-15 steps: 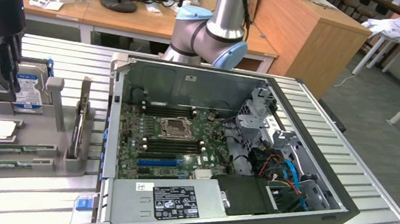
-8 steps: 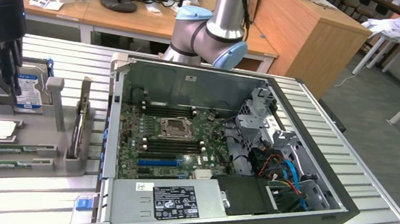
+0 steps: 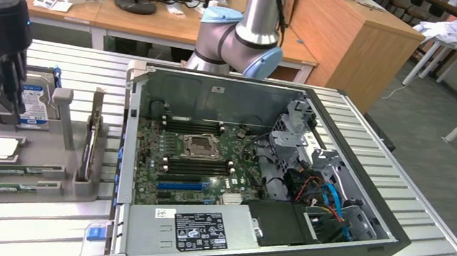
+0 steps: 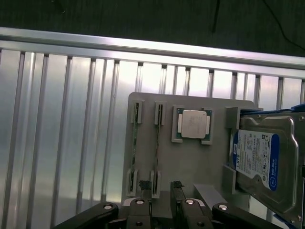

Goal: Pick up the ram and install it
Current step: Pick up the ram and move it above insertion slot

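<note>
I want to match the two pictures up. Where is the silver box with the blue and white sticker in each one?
Exterior view: the hard drive stands upright in the grey tray, at the exterior view's left.
Wrist view: the hard drive sits at one edge of the grey tray, next to the square silver chip.
Shared landmark: the square silver chip, lying flat on that tray.

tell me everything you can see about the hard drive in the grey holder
The hard drive is a boxy unit with a silver metal casing and a blue and white printed label on its broad face. It stands on edge at one end of the grey holder, slotted between the holder's upright posts, which press against it. The processor chip lies nearby in the same holder, apart from it. Nothing else can be seen touching the drive.
</note>
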